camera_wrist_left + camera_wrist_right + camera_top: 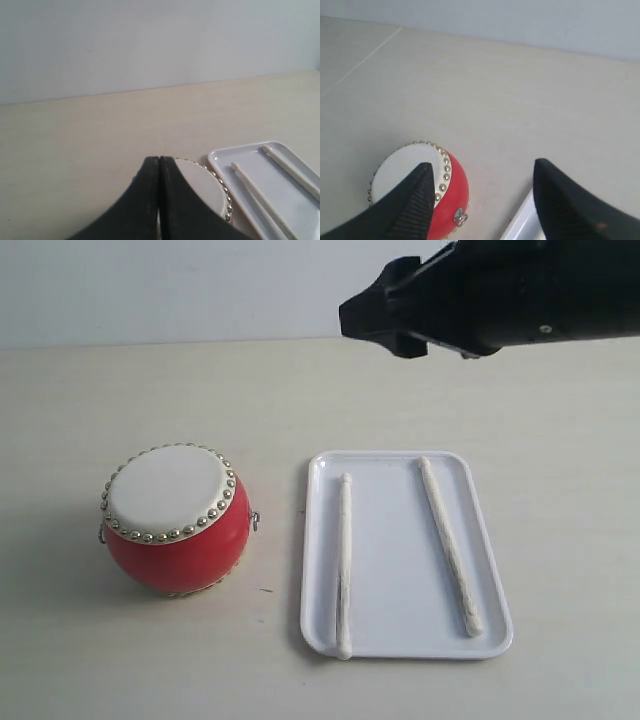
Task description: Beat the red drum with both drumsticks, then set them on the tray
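Nearest the lens, the right claw (pixel 482 170) is seen spread and empty, while the left claw (pixel 158 160) is pressed together with nothing pinched. On the tabletop (pixel 150 390), the white tray (pixel 395 540) is set just beside the red drum (pixel 175 540). One drumstick (pixel 344 560) and the other drumstick (pixel 448 545) are laid lengthwise in the tray, apart. Putting away is judged done; the beating cannot be confirmed.

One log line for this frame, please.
drumsticks: both on tray | drum: beside tray | left gripper: shut, empty | right gripper: open, empty
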{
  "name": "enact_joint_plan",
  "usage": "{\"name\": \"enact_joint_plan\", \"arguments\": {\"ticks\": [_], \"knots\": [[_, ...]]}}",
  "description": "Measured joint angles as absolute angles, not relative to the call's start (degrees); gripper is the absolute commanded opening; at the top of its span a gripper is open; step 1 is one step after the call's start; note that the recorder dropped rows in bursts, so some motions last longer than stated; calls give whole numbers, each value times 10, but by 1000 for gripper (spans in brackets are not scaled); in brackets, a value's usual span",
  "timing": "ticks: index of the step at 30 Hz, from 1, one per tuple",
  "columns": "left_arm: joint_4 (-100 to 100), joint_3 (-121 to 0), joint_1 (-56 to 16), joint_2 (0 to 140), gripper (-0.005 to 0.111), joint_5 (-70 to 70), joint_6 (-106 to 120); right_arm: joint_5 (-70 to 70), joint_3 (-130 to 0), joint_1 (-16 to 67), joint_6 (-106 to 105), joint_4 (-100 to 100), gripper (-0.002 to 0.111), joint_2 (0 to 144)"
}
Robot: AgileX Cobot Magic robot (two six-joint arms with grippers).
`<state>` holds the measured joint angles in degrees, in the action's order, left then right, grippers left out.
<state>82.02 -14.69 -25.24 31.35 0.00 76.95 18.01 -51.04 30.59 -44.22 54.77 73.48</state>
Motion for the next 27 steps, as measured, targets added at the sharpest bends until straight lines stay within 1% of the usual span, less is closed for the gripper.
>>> {"name": "enact_joint_plan", "arguments": {"ticks": [8, 20, 23, 27], "knots": [[821, -147, -252, 313, 0, 0, 769, 180, -510, 306, -454, 540, 56, 677], [821, -147, -252, 313, 0, 0, 769, 180, -510, 306, -454, 540, 56, 672], [821, -147, -232, 305, 0, 12, 769, 180, -510, 306, -454, 540, 56, 672], [826, -147, -173, 260, 0, 27, 766, 180, -510, 306, -454, 540, 56, 672]]}}
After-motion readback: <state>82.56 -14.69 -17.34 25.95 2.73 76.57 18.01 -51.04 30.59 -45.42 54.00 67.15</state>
